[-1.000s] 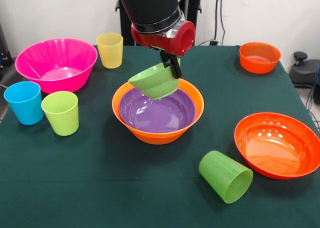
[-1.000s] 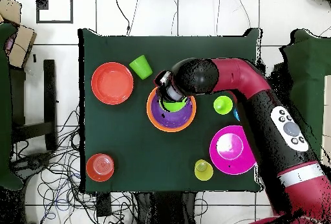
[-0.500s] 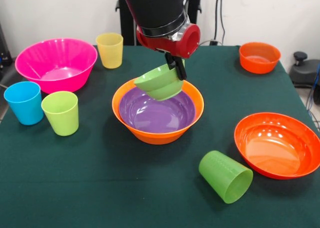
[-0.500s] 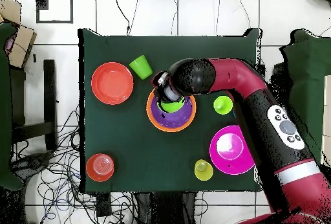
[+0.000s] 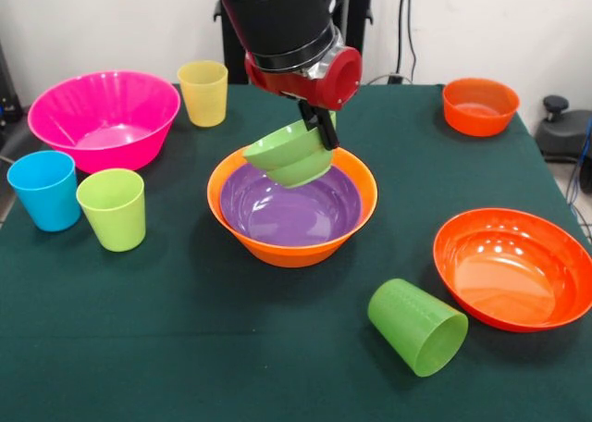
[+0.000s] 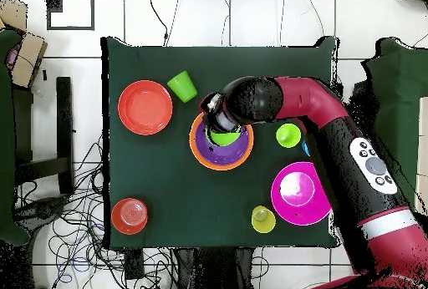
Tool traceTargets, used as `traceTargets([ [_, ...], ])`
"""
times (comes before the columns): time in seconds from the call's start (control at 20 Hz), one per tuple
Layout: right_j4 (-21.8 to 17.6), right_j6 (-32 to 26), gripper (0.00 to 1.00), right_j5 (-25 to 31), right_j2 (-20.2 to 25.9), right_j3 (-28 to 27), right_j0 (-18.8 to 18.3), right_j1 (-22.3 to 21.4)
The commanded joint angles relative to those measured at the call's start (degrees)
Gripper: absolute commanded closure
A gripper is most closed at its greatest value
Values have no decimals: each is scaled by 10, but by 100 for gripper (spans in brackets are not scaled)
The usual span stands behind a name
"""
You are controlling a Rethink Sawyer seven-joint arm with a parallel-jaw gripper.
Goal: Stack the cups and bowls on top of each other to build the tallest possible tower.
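Gripper [image 5: 318, 129] at upper centre of your front view is clamped on the small green bowl's [image 5: 289, 154] rim, holding it tilted above the purple bowl [image 5: 289, 209]. That purple bowl sits nested in the large orange bowl [image 5: 292, 248] at mid-frame.

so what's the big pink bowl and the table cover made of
The pink bowl looks like glossy, slightly translucent plastic: bright highlights and a paler, see-through base. The table cover looks like dark green matte fabric, probably felt or cloth: no shine, soft uniform surface.
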Motion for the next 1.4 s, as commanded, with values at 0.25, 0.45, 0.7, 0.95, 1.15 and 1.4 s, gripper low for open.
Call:
traceTargets([
  [0.25,-1,-174,100,45,-5,-43,-6,32],
  [0.45,-7,-170,100,33,-4,-33,-7,31],
  [0.7,-10,-169,100,34,-4,-32,-6,27],
  [0.95,-17,-168,100,28,-5,-32,-5,24],
  [1.15,-17,-169,0,30,-6,-33,-5,24],
  [1.4,-18,-168,0,30,-6,-33,-4,23],
])
